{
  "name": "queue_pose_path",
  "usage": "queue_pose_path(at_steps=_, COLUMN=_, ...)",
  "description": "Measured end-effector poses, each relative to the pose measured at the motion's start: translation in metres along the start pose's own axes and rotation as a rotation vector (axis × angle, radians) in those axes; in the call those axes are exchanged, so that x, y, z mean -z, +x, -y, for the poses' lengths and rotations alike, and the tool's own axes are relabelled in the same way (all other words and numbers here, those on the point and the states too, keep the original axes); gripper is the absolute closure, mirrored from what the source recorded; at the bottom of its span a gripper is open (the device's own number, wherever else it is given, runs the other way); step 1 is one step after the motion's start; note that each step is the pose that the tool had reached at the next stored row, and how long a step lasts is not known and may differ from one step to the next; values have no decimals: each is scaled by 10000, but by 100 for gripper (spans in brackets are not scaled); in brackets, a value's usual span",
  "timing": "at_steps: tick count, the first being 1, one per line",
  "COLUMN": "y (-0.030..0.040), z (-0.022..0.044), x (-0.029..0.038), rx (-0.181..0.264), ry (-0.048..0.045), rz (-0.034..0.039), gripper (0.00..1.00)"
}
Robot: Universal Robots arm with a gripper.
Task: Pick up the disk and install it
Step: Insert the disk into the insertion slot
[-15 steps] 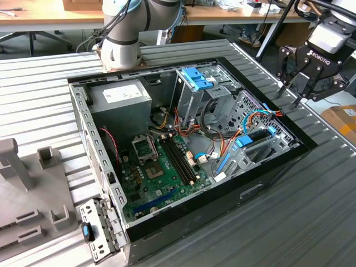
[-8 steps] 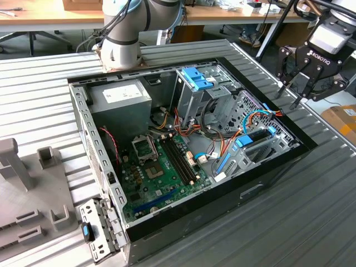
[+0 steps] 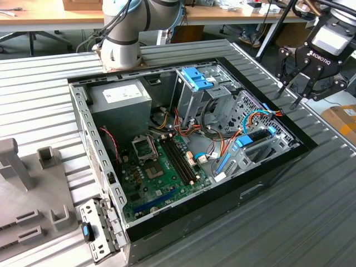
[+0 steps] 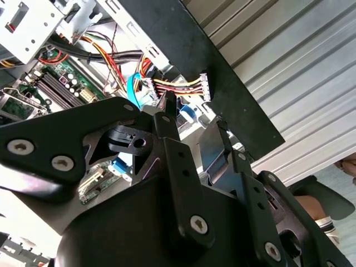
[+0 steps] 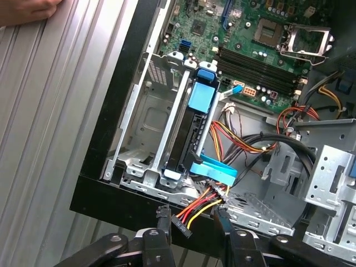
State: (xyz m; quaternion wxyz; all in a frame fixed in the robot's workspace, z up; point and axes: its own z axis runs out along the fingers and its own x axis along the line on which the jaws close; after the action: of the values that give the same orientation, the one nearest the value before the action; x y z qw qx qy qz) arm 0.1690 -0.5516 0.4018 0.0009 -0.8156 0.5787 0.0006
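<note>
Midair outside the open black computer case, hovering with the black multi-finger tool spread and gripping nothing, apparently leaving the black, blue-railed disk standing on edge in its silver bay, rail-supported.

Just ahead of the jaws, the disk looks matt black, framed by glossy blue plastic rails. The drive cage around it is bare, dull-silver sheet metal. The gripper is matt black, perhaps anodised metal. The table beside the jaws is ribbed, satin-finished metal.
</note>
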Motion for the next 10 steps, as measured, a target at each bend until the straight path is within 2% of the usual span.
queue_pose_path(at_steps=10, y=0, z=0, x=-17, rx=25, ry=1, rz=2, gripper=56)
